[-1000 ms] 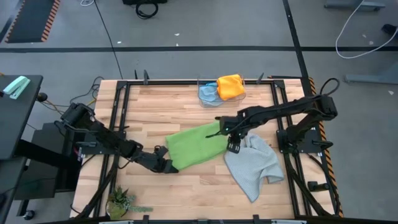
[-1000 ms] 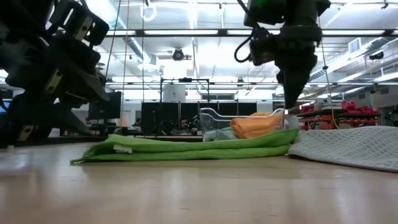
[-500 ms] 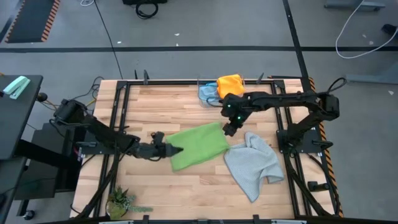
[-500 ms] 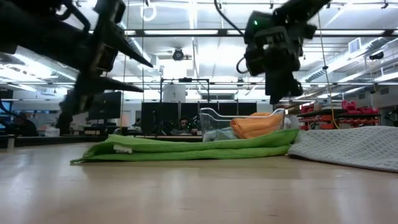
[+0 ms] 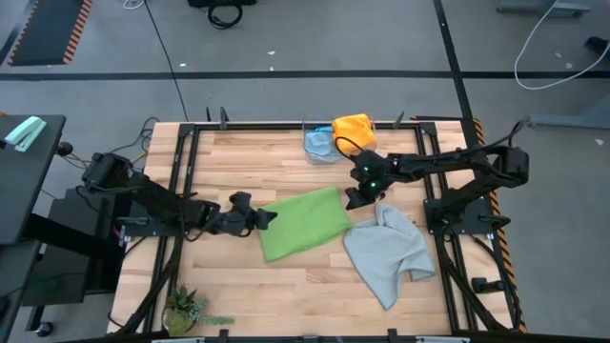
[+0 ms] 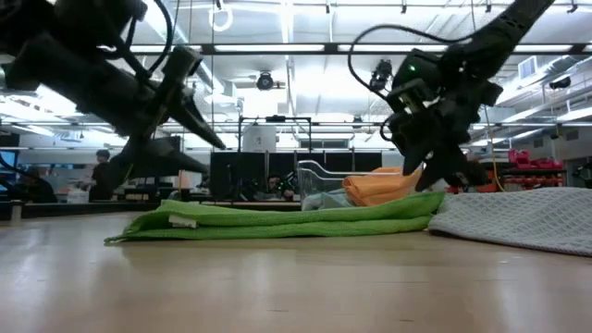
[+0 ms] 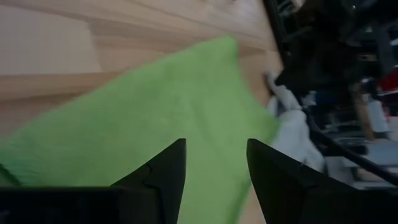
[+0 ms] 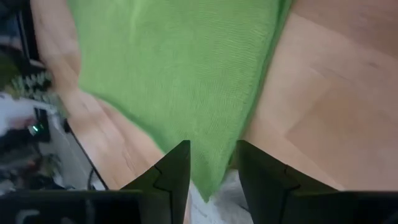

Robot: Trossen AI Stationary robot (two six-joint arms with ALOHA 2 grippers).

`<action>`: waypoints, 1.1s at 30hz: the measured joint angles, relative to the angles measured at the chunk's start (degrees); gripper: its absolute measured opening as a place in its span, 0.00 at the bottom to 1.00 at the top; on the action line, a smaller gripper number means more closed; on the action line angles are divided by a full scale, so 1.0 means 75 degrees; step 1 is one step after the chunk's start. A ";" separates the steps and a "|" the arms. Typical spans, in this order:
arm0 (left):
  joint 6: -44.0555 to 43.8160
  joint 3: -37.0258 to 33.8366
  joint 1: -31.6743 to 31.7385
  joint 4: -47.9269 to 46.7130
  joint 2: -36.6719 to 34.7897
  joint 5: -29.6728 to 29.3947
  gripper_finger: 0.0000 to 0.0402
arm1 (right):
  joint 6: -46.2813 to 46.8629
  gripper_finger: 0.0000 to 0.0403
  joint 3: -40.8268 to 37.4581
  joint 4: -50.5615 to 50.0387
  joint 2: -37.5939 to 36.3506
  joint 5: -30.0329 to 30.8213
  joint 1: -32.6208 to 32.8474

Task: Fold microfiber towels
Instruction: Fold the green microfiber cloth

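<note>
both sets of jaws stand released and empty: the left gripper [image 5: 270,217] just off one end of the folded green towel [image 5: 303,223], the right gripper [image 5: 351,200] at the other. the grey towel [image 5: 389,252] lies crumpled alongside (blue towel [image 5: 318,143] and orange towel [image 5: 352,130] bunched at the surface's [image 5: 238,162] far edge).

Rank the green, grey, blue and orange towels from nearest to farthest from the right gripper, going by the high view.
From the right gripper:
1. Green towel, its corner right beside the gripper, toward table centre.
2. Grey towel, just past it toward the table's front right.
3. Blue towel and orange towel, together at the far edge; too close to call.
</note>
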 joint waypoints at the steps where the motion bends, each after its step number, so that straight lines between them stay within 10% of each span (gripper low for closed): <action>1: -0.0006 0.0000 0.0030 -0.0099 0.0000 0.0001 0.44 | 0.0171 0.34 -0.0128 0.0253 0.0010 0.0003 0.0000; 33: 0.0394 0.0003 0.0047 -0.0534 0.0003 0.0009 0.36 | 0.2310 0.34 -0.1162 0.2540 0.0602 0.1381 0.0060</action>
